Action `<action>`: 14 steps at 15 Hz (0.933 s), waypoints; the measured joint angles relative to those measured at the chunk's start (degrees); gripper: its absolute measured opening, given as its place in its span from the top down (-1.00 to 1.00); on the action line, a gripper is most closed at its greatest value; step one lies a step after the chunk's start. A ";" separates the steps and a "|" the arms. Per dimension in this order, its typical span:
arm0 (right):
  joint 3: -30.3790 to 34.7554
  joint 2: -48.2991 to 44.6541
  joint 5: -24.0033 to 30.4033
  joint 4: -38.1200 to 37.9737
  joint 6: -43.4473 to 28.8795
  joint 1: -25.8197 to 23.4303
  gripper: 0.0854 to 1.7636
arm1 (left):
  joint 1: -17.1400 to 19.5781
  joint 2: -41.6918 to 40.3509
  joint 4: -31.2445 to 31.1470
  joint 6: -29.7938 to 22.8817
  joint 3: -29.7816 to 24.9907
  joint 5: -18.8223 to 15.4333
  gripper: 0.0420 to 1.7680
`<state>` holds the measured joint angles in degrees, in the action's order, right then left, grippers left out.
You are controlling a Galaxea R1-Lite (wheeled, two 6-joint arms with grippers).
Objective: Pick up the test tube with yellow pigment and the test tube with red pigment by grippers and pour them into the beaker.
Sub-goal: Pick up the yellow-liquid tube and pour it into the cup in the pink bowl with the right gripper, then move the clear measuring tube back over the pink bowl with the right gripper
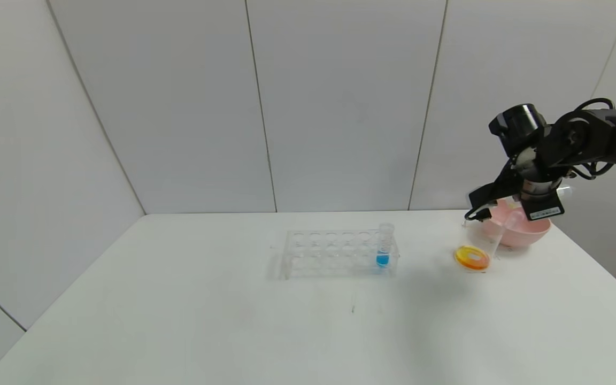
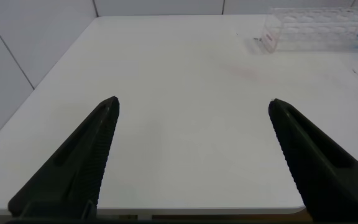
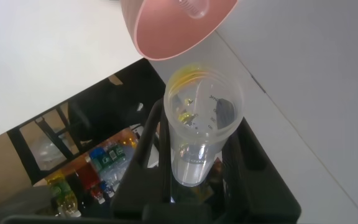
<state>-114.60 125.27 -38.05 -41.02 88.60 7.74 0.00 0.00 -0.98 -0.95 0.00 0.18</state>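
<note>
My right gripper (image 1: 511, 215) is at the table's far right, shut on a clear test tube (image 1: 502, 231) that tilts down toward the beaker (image 1: 472, 258). In the right wrist view the gripper (image 3: 201, 134) clamps the tube (image 3: 197, 124) between both fingers. The tube is nearly empty, with yellow drops on its wall. The beaker holds yellow liquid with an orange-red ring at its bottom. My left gripper (image 2: 194, 106) is open and empty above the table's near left part, outside the head view.
A pink bowl (image 1: 524, 231) stands just behind the beaker and also shows in the right wrist view (image 3: 166, 31). A clear rack (image 1: 335, 254) at mid-table holds a tube with blue liquid (image 1: 383, 247). The table's right edge is close to my right arm.
</note>
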 joint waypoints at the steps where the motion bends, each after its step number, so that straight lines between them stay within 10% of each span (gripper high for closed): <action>1: 0.00 0.00 0.01 -0.02 0.02 0.05 0.47 | 0.00 0.00 0.00 0.02 0.00 -0.05 -0.94; 14: 0.00 -0.05 0.00 0.20 0.02 0.05 0.47 | 0.00 0.00 0.00 0.00 0.00 -0.05 -0.94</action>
<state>-114.60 125.22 -38.05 -40.83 88.63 7.79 0.00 0.00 -0.98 -0.95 0.00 0.13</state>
